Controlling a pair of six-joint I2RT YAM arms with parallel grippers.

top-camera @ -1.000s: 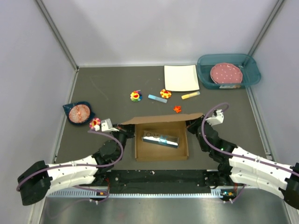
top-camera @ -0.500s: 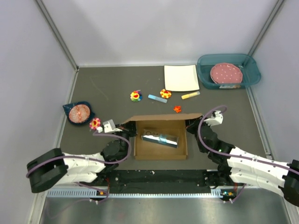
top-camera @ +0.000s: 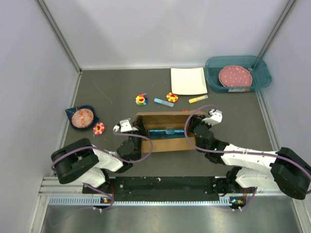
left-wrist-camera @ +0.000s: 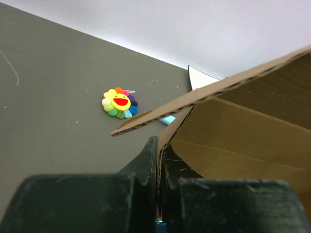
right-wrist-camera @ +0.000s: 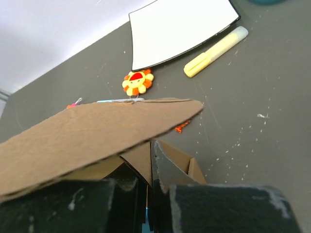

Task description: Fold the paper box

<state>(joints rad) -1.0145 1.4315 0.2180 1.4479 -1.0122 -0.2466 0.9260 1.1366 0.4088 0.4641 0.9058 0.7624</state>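
The brown cardboard paper box sits at the table's middle, tipped up so its lid stands up at the far edge, with a blue shiny item inside. My left gripper is shut on the box's left wall; in the left wrist view the cardboard is pinched between the fingers. My right gripper is shut on the right wall; in the right wrist view the lid flap hangs over the fingers.
A white square plate, yellow marker, blue marker and flower toys lie beyond the box. A teal bin holds a pink plate at back right. A dark dish and a flower are at the left.
Both grippers moved away from the arm bases and tilted the box up; the lid swung upright at the far edge, and the box now looks foreshortened from above.
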